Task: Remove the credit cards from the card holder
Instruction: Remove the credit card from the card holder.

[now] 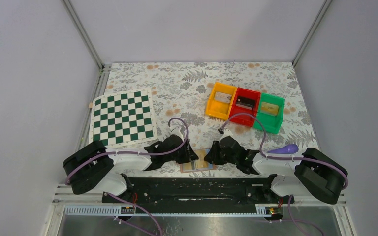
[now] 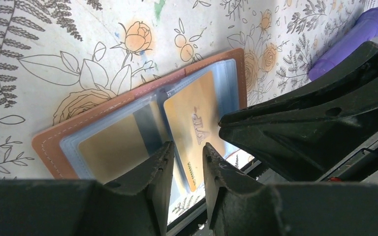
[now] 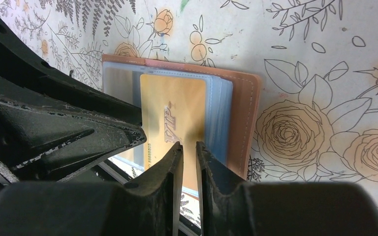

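Note:
The tan card holder (image 1: 197, 166) lies open on the flowered table at the near edge, between my two grippers. In the left wrist view its leather cover (image 2: 49, 142) frames clear blue sleeves. A yellowish credit card (image 2: 197, 113) marked VIP lies in the right half, and another yellowish card (image 2: 113, 145) sits in the left sleeve. My left gripper (image 2: 188, 146) hovers over the fold, jaws slightly apart and empty. My right gripper (image 3: 188, 144) stands over the VIP card (image 3: 174, 103), jaws a narrow slit apart with nothing seen between them.
A green-and-white chessboard (image 1: 123, 118) lies at the left. Orange (image 1: 221, 101), red (image 1: 245, 104) and green (image 1: 269, 112) bins stand at the back right. A purple object (image 1: 286, 148) lies by the right arm. The black rail (image 1: 192, 189) runs just below the holder.

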